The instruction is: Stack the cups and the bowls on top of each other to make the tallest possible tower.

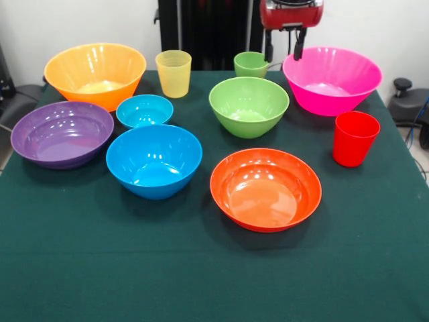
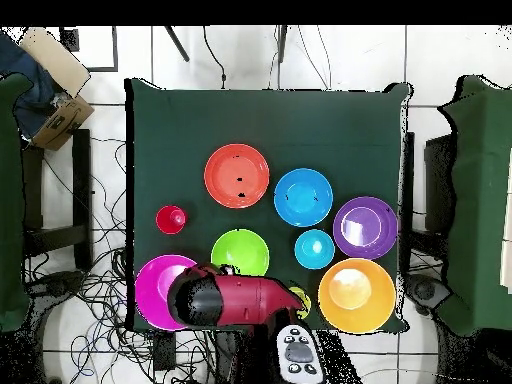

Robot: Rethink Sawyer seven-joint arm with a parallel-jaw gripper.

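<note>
Front view, gripper [image 1: 282, 47]: top centre-right of frame, red head with two dark fingers hanging apart, nothing between them; it hangs over the gap between the light green cup [image 1: 251, 64] and the large pink bowl [image 1: 331, 79].
Front view, back row: yellow-orange bowl [image 1: 94, 74] upper left, translucent yellow cup [image 1: 173, 73] just right of it.
Front view, middle: purple bowl [image 1: 62, 133] at left edge, small blue bowl [image 1: 144, 111], green bowl [image 1: 249, 106], red cup [image 1: 354, 138] at right.
Front view, front: big blue bowl [image 1: 154, 159], red-orange bowl [image 1: 265, 189], side by side, apart.
Front view, tower: none; every piece stands singly on the green tablecloth [image 1: 201, 275].
Overhead view, arm [image 2: 225, 298]: lower centre, covering part of the pink bowl.
Overhead view, bowls: spread across the cloth, none nested.
</note>
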